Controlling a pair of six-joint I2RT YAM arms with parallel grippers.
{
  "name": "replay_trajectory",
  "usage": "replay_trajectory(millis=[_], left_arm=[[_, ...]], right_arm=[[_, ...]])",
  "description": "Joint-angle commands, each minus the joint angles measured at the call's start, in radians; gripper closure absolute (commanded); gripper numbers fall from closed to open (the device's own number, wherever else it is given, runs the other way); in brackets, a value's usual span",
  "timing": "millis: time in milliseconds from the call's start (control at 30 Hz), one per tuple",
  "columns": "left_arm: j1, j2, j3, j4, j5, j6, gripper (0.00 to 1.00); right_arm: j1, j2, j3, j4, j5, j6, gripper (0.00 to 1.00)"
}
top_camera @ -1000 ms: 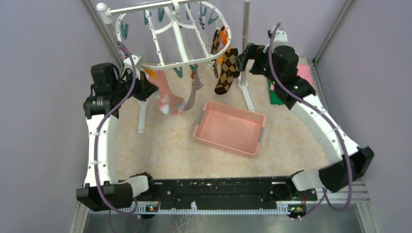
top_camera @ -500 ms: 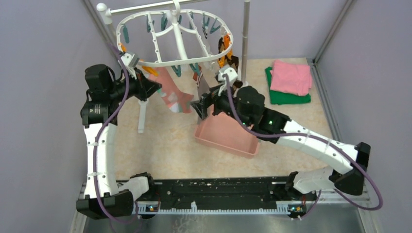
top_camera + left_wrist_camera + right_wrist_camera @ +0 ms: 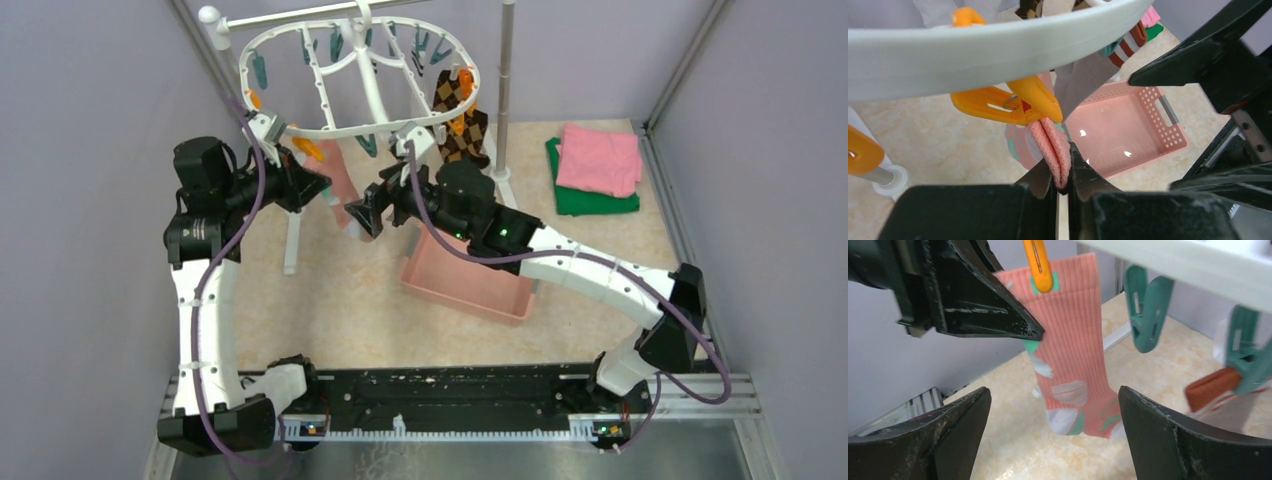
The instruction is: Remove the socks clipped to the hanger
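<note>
Left gripper (image 3: 1062,182) jaws pinched on pink sock (image 3: 1073,340) under orange clip (image 3: 1033,100); right gripper (image 3: 1052,395) jaws gaping, empty. Left gripper moving slightly up, clip bite unclear.

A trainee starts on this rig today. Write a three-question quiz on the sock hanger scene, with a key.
1. True or false: the left tool is shut on the pink sock.
2. What colour is the clip that holds that sock? A teal, B orange, C white.
3. Fill in the missing word: the right tool faces the sock with its jaws ____.

Key: 1 true; 2 B; 3 open.
</note>
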Motion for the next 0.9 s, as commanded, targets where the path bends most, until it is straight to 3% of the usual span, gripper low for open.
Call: replay_trajectory(millis=[0, 400, 533, 600, 633, 767, 800, 867], left_arm=[[-0.001, -0.064, -0.001, 0.043, 0.012, -0.01, 0.94], [-0.001, -0.061, -0.019, 0.083, -0.027, -0.045, 0.95], [-0.001, -0.062, -0.025, 0.083, -0.026, -0.045, 0.95], [-0.001, -0.064, -0.025, 0.081, -0.028, -0.045, 0.94], [-0.002, -0.064, -0.025, 0.08, -0.029, -0.069, 0.94], [-0.001, -0.065, -0.015, 0.065, -0.029, -0.076, 0.86], [-0.002, -0.064, -0.01, 0.061, -0.027, -0.076, 0.81], [-0.002, -0.063, 0.002, 0.052, -0.024, -0.081, 0.58]], right_arm=[[0.041, 0.086, 0.007, 0.079, 0.021, -0.068, 0.01], [0.085, 0.267, 0.113, 0.224, 0.236, -0.18, 0.01], [0.096, 0.322, 0.165, 0.268, 0.364, -0.209, 0.08], [0.096, 0.335, 0.177, 0.294, 0.371, -0.216, 0.19], [0.096, 0.334, 0.175, 0.309, 0.363, -0.219, 0.31], [0.096, 0.318, 0.148, 0.335, 0.344, -0.219, 0.96], [0.096, 0.313, 0.139, 0.339, 0.348, -0.219, 1.0], [0.096, 0.301, 0.114, 0.354, 0.359, -0.222, 1.0]])
